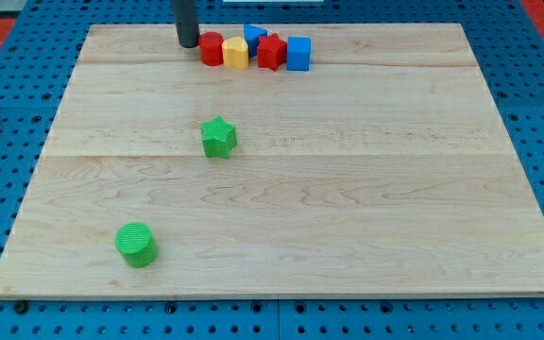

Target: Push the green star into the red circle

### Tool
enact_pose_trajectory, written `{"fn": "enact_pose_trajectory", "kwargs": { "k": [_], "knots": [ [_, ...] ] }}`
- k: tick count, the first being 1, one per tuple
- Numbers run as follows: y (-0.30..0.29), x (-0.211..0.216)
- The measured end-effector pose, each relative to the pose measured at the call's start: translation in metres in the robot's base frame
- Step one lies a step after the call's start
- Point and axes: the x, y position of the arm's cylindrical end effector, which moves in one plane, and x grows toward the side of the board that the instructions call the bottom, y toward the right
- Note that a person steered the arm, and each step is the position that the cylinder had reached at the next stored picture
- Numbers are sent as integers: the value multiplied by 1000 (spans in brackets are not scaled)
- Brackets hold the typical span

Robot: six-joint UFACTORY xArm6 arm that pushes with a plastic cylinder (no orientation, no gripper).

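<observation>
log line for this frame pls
tip: my tip at view's top, just left of red circle | green star mid-board, apart from both | push: not yet made

The green star point(219, 137) lies flat mid-table, well apart from the red circle point(212, 48) at the view's top.

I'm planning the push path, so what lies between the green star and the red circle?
Nothing: in the camera view only bare board separates the green star from the red circle. My tip stands just left of the circle.
</observation>
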Motion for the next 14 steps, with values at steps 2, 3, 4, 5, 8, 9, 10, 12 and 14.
{"fn": "enact_pose_trajectory", "kwargs": {
  "k": [2,3,4,5,8,9,10,12,14],
  "knots": [
    [47,93],
    [141,118],
    [160,188],
    [141,236],
    [115,257],
    [103,256],
    [93,255],
    [78,252],
    [70,246]
  ]
}}
